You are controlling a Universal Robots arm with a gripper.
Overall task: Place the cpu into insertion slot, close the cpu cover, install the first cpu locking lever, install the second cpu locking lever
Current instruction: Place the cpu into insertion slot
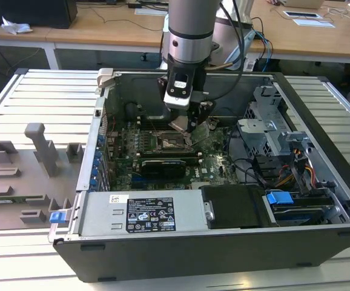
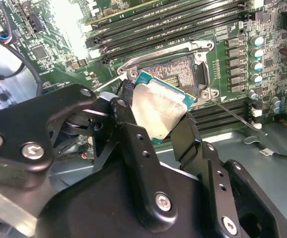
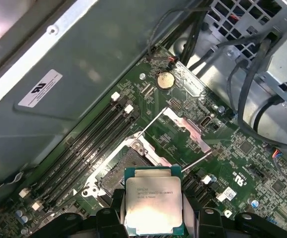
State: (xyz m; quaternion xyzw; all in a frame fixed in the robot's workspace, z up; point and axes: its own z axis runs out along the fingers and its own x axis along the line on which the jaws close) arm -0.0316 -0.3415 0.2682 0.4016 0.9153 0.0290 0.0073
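Slatted bench (image 1: 42, 91), open case (image 1: 163, 248): end effector (image 2: 157, 111) pinches the cpu (image 2: 158, 101) edgewise, underside free, above the uncovered insertion slot (image 2: 176, 72).

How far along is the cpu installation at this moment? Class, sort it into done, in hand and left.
Done: nothing seated yet; the insertion slot lies empty. In hand: the gripper is shut on the cpu, held tilted above the slot. Left: seating it, closing the cpu cover, which stands open, and both levers.
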